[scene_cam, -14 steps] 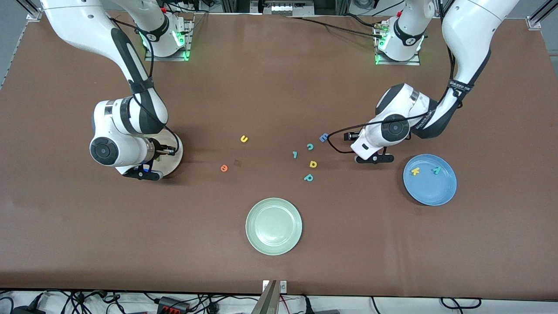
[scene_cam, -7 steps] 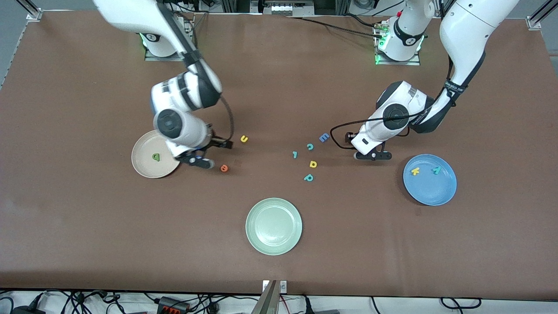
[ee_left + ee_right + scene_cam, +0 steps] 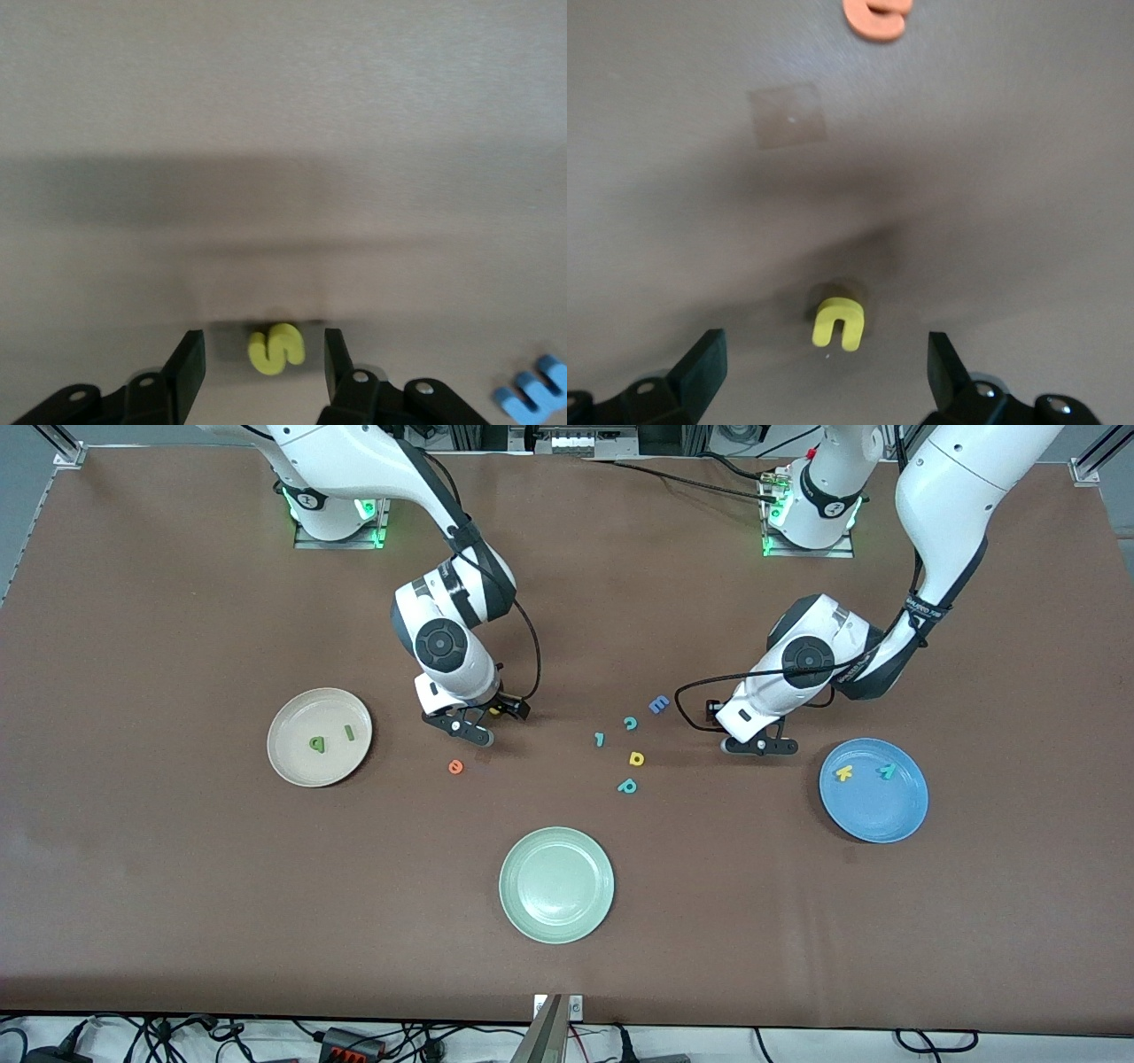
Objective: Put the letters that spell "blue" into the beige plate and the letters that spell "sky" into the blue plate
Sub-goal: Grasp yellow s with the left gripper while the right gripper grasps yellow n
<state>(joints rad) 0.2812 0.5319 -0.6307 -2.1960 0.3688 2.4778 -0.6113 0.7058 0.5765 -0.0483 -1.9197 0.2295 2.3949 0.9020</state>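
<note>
Since the earlier frame, the right gripper [image 3: 471, 729] has left the beige plate [image 3: 292, 766], where a green b [image 3: 317, 743] and green l [image 3: 348, 732] lie, and now hovers spread wide over the yellow u [image 3: 838, 322]. Meanwhile the left gripper [image 3: 264, 363] straddles the yellow s [image 3: 276, 347], fingers not touching it, near the blue plate [image 3: 873, 815].

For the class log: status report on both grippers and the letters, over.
Right gripper open, straddling yellow u. Left gripper open around yellow s. Green b and l in beige plate; k, y in blue plate. Orange e loose; nothing blocking.
</note>
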